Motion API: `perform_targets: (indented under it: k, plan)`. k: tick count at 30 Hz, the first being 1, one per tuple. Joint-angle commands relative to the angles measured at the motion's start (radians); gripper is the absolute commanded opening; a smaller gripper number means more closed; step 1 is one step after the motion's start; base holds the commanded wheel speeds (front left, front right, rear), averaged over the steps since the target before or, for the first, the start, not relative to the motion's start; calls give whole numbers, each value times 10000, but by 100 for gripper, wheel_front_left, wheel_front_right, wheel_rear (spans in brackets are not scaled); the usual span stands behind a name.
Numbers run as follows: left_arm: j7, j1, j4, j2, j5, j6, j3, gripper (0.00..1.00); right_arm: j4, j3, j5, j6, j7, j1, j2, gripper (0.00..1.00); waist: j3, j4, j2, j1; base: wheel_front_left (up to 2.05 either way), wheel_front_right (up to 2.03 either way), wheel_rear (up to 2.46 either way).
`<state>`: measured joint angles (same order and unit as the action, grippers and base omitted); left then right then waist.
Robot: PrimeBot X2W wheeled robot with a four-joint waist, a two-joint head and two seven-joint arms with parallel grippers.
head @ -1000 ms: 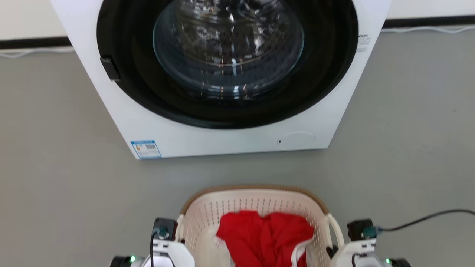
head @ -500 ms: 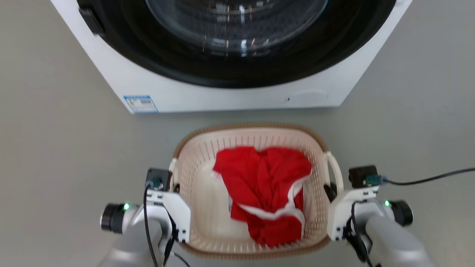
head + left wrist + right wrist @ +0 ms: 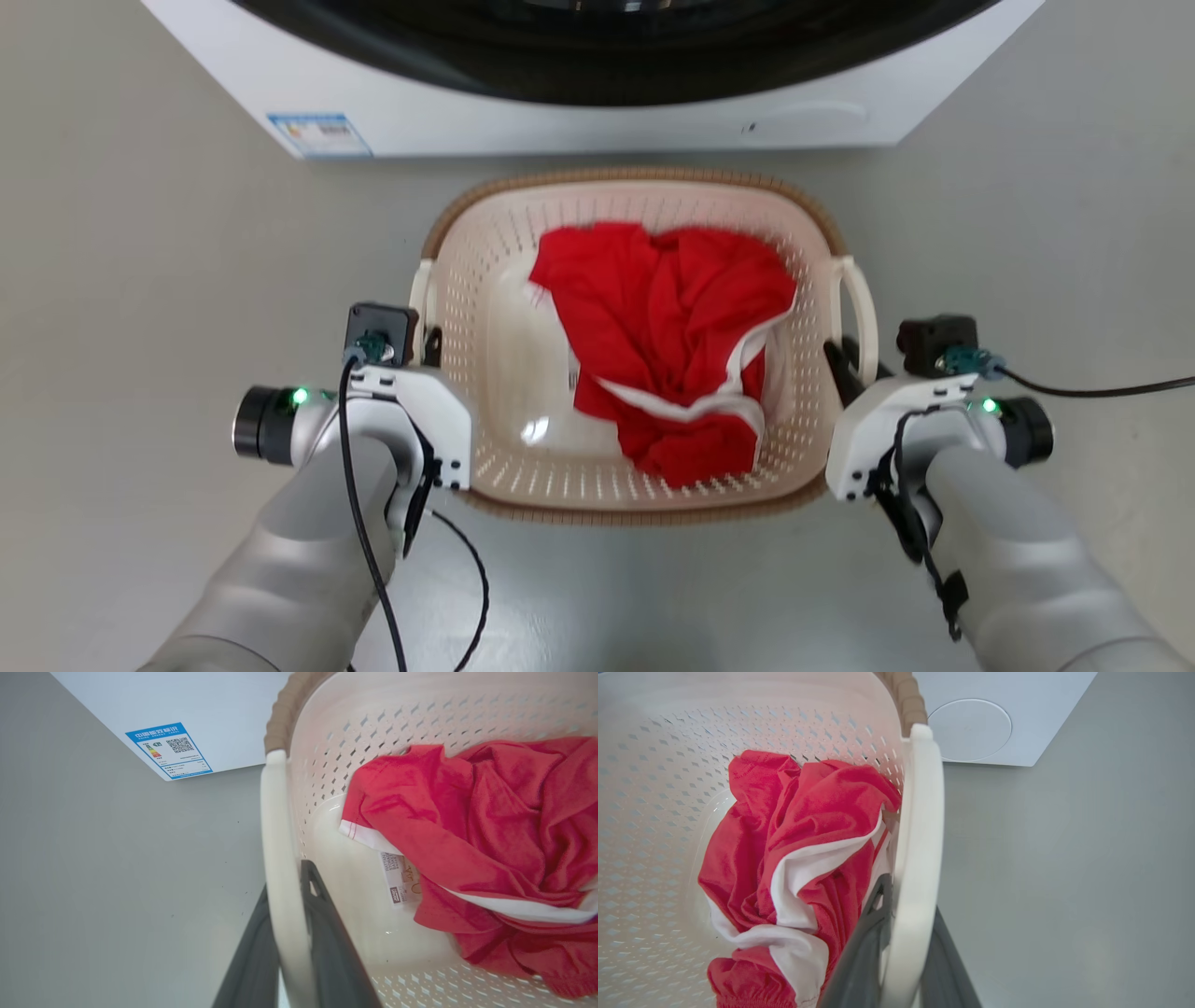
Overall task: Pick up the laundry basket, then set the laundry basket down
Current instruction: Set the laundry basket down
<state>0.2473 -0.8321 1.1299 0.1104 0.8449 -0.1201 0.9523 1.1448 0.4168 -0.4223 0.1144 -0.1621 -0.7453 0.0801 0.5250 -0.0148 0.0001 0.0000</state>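
Grey floor (image 3: 140, 280) fronts the washer (image 3: 579, 129); left pincer (image 3: 431, 347) and right pincer (image 3: 840, 359) clamp laundry basket (image 3: 485, 280) handles (image 3: 861, 308).

Left of the basket (image 3: 635, 175), the left forearm (image 3: 299, 551) is a smooth silver-grey tube ending in a white wrist shell (image 3: 425, 411) with dark screws, a black cap (image 3: 254, 425) with a green light (image 3: 300, 397), a black camera block (image 3: 378, 329) and thin black cables (image 3: 369, 551); the right forearm (image 3: 1008, 541) mirrors it. The fingers (image 3: 327, 952) are dark grey.

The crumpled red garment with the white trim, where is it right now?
In the head view the red garment lies inside the cream perforated laundry basket, toward its right side, in front of the white washer.
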Motion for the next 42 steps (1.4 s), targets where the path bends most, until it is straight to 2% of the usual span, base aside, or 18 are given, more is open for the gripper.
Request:
perform_targets:
  k: [1, 13, 25, 42]
  plan:
    - [143, -370, -298, 177, -258, -68, -228, 0, -111, 185, 221, 163, -250, -82, -298, 0, 435, 85, -1, 0, 0, 0, 0]
    - [144, -875, -1039, 434, -1284, -147, -1154, 0, 465, -357, 701, 163, -720, -1228, -298, 0, 1724, 91, -1, 0, 0, 0, 0]
    - [145, -1175, -1342, 432, -2098, -11, -2062, 0, 669, -941, 1317, 163, -951, -1917, -298, 0, 2549, 189, -1, 0, 0, 0, 0]
    - [145, -1581, -1507, 374, -3019, 191, -3183, 0, 229, -1892, 2236, 163, -994, -2261, -298, 0, 3293, 255, -1, 0, 0, 0, 0]
